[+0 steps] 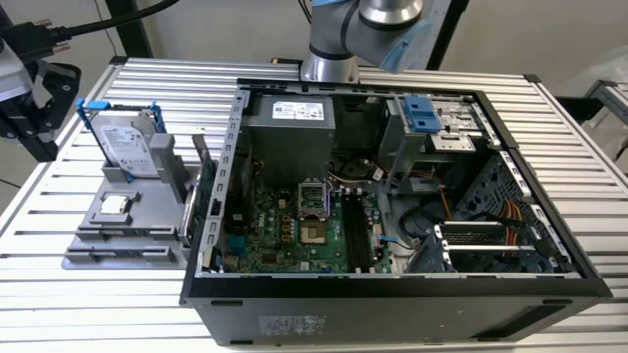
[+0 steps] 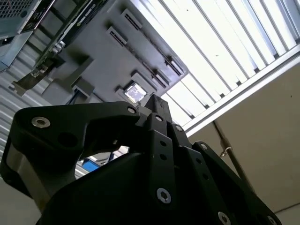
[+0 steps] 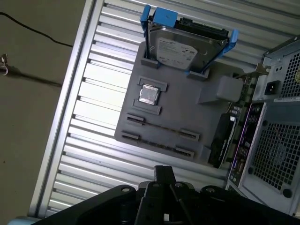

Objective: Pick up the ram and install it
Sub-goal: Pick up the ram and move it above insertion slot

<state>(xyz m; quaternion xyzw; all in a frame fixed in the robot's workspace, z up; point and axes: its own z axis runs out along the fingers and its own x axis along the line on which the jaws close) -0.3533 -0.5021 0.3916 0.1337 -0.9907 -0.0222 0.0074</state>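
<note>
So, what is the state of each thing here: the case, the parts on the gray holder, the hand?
Computer case: on its side, open.
Ram: on edge in the gray holder, not picked up.
Hard drive: upright in its blue frame on the holder.
Processor chip: flat in its recess.
Hand: shut, empty, apart from the ram.

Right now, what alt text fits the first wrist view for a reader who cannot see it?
The dark gripper hangs above a grey holder tray on a slatted metal table. The tray holds a silver hard drive in a blue frame, a small square processor chip and a thin edge-on strip, seemingly the ram; a computer case stands beside it.
</note>
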